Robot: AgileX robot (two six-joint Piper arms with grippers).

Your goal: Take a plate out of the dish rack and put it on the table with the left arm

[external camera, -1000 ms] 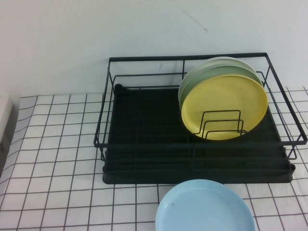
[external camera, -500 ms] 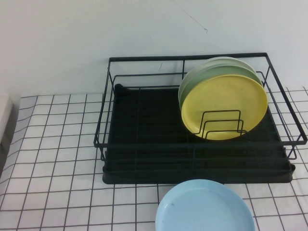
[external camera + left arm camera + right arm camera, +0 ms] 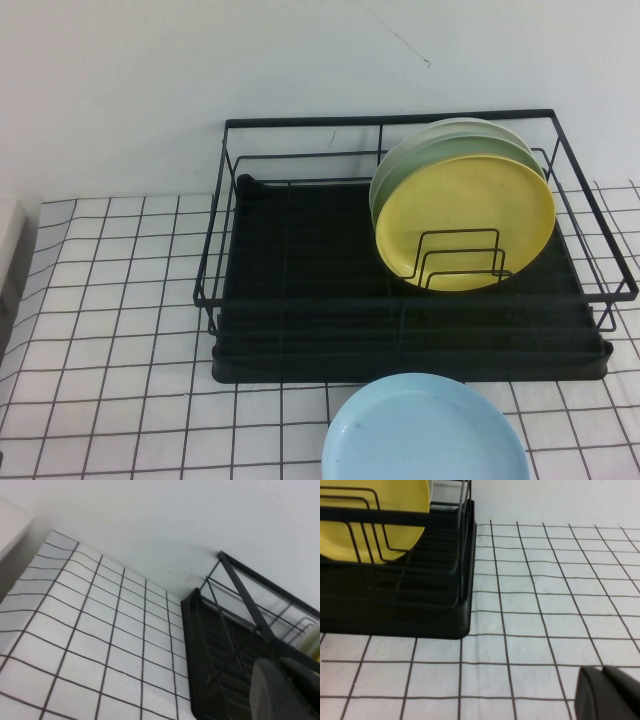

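The yellow plate [image 3: 465,220] stands upright at the front of the stack in the right half of the black dish rack [image 3: 300,330], leaning on the wire dividers. It also shows in the right wrist view [image 3: 370,510]. Neither arm appears in the high view. In the left wrist view my left gripper [image 3: 281,669] is shut and empty, hovering by the rack's near left corner [image 3: 220,650]. In the right wrist view my right gripper [image 3: 603,674] is shut and empty, well above the table [image 3: 545,595], to the right of the rack [image 3: 420,610].
Two pale mint-green plates [image 3: 440,145] stand behind the yellow one. A light blue plate [image 3: 425,430] lies flat on the table [image 3: 120,300] in front of the rack. A white wall rises behind. Open grid cloth lies left of the rack.
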